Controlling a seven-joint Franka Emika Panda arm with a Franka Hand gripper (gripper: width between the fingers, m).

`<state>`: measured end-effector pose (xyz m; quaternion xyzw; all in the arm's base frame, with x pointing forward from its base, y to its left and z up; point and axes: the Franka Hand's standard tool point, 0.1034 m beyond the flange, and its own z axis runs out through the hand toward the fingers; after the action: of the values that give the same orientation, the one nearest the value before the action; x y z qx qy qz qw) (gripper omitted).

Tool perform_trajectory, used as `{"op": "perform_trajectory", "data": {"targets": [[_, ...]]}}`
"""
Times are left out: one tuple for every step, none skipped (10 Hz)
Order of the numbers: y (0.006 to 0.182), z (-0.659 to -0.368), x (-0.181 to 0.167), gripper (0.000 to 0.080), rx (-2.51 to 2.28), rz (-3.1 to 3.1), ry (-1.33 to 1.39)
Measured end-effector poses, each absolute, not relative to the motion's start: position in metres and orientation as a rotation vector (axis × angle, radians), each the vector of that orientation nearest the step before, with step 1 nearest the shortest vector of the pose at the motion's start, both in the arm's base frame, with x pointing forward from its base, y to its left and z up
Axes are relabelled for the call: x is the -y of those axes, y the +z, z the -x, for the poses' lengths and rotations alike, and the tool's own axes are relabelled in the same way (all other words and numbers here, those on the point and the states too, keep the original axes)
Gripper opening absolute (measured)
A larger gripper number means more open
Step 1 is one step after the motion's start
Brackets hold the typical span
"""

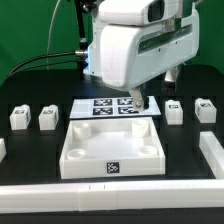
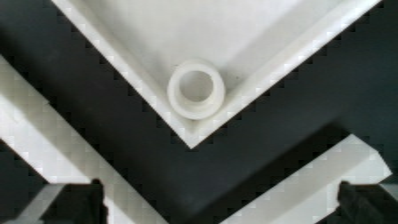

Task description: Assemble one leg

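The small chunky white plastic leg blocks (image 1: 47, 118) each bore a black-and-white square tag. The large white square plastic tray panel (image 1: 85, 165) carried one too, and the thin flat white marker board (image 1: 85, 108) showed four. The flat counter (image 1: 30, 150) was black, the cloth backdrop (image 1: 30, 40) green.

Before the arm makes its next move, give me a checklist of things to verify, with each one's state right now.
1. Open gripper: ok, jaws wide apart in the wrist view.
2. Nothing held: ok, nothing between the jaws.
3. Loose legs available: ok, two stand at the exterior view's left, two at its right.
4. Free socket in the panel corner: ok, no leg in it.
5. Lined up over a leg: not ok, the wrist view shows the socket instead.
6. Which panel corner that is: front right, as the exterior view sees it.
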<state>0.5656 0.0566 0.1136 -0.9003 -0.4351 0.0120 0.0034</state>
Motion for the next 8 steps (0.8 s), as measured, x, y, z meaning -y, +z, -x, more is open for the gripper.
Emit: {"op": "perform_trajectory", "data": {"targets": [[0.1136,-0.5656,-0.0566,0.065,1.364,2.822,0.038],[0.1136,-0.5656,-0.0566,0.065,1.364,2.822,0.038],[0.1136,-0.5656,-0.0566,0.065,1.364,2.822,0.038],[0.1136,-0.5656,-0.0566,0.065,1.364,2.822,0.038],[0.1135,-0.5656,-0.0566,0.065,1.364,2.822,0.038],[0.1135,-0.5656,-0.0566,0.065,1.364,2.822,0.038],[0.1135,-0.5656,-0.0566,0.065,1.364,2.822,0.038],[0.1135,-0.5655,-0.0566,0.065,1.364,2.822,0.038]]}}
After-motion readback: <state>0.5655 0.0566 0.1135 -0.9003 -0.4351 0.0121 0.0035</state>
